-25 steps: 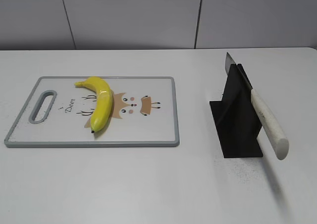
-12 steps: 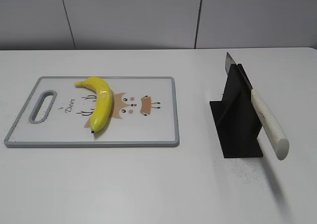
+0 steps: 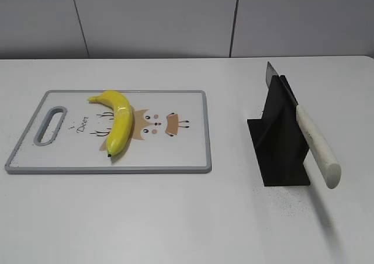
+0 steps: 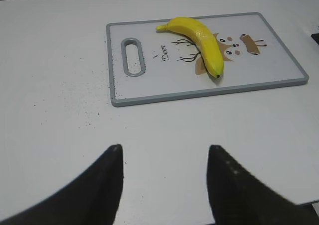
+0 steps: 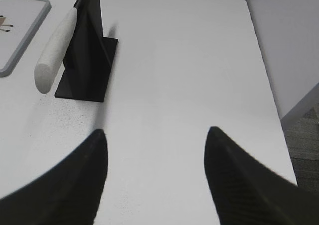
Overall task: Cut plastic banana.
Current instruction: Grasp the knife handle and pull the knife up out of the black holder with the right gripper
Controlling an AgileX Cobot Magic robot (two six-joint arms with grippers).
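The plastic banana, glossy yellow with a dark tip, lies on a white cutting board with a grey rim and a deer picture. It also shows in the left wrist view. A knife with a white handle rests slanted in a black stand, and shows in the right wrist view. My left gripper is open and empty over bare table, short of the board. My right gripper is open and empty, short of and to the right of the stand. Neither gripper shows in the exterior view.
The white table holds only the board and the stand. Its right edge runs beside a grey floor. A grey wall stands behind the table's far edge.
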